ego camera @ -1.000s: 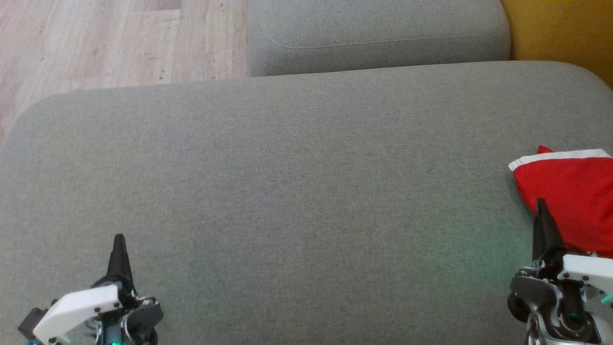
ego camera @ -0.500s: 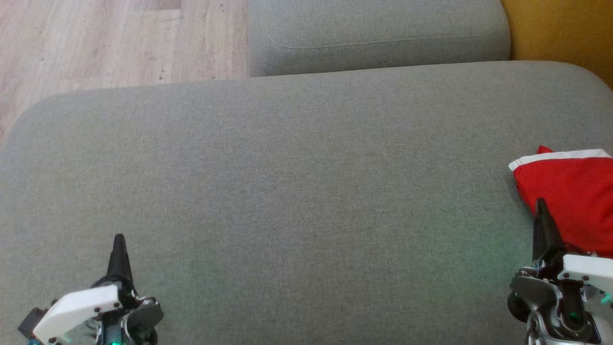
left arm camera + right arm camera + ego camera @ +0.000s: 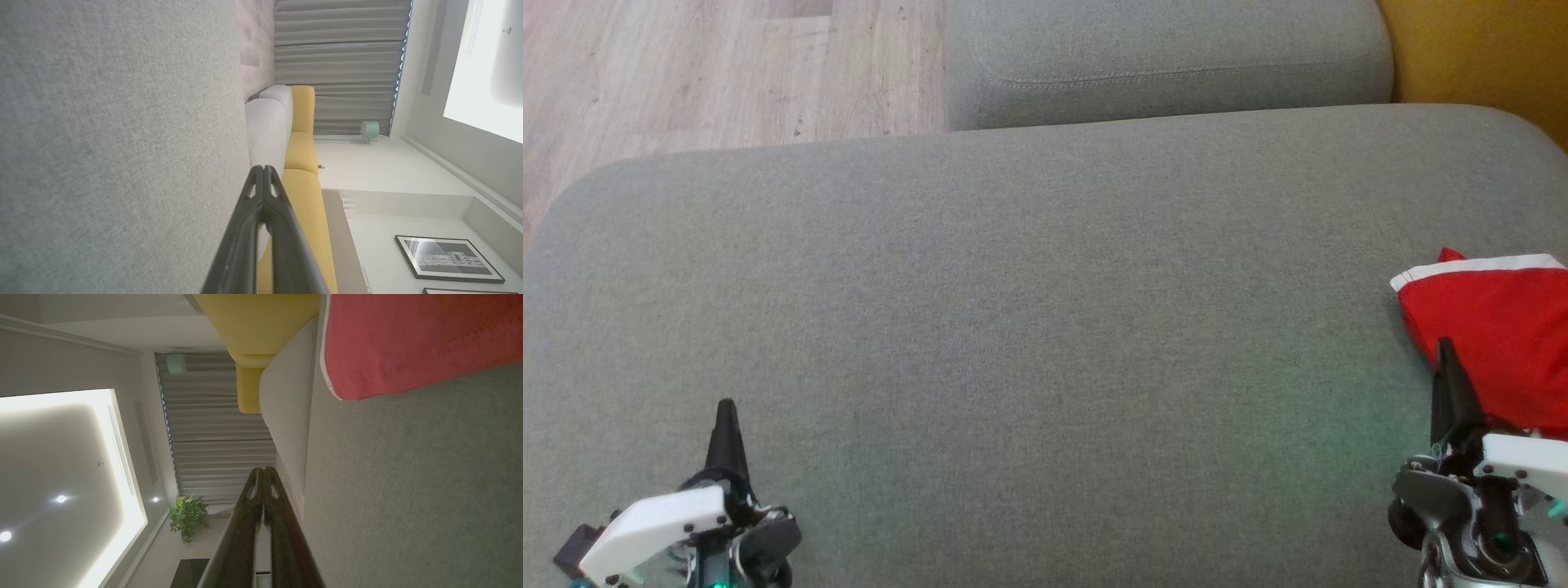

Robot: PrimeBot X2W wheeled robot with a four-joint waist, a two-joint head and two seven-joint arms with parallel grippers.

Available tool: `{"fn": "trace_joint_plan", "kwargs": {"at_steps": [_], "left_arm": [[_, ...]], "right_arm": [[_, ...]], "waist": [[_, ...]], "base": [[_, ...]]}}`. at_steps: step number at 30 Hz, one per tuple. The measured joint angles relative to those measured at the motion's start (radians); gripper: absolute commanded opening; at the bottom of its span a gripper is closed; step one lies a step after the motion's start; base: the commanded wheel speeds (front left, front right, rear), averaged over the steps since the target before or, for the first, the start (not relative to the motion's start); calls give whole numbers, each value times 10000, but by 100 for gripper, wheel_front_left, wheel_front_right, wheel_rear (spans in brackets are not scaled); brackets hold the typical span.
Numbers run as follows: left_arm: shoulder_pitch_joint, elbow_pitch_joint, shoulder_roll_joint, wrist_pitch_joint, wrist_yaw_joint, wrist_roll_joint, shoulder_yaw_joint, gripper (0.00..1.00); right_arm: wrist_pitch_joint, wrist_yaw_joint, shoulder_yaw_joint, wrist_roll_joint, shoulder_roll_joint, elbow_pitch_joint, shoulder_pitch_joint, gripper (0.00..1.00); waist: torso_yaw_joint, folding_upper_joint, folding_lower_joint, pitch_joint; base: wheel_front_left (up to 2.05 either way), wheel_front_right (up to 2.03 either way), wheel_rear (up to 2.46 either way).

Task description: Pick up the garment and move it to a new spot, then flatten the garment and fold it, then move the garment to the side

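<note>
Head view: left gripper closed, empty, at the sofa cushion's near-left corner, right gripper closed just beside the red garment at the right edge, likely soft and light, so I'd pinch its white hem.

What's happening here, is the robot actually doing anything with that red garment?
Nothing is being handled at this moment. The robot's left fingers and right fingers are both shut and empty, low over the grey cushion. The red garment, trimmed in white, lies in a compact, seemingly folded shape at the cushion's right edge, beside the right fingers rather than between them. It looks set aside, though part of it runs out of the head view.
</note>
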Motion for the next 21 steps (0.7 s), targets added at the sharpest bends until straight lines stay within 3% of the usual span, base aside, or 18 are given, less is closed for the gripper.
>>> {"fn": "trace_joint_plan", "kwargs": {"at_steps": [21], "left_arm": [[0,0,0,0,0,0,0,0]], "right_arm": [[0,0,0,0,0,-2,0,0]], "waist": [[0,0,0,0]], "base": [[0,0,0]]}}
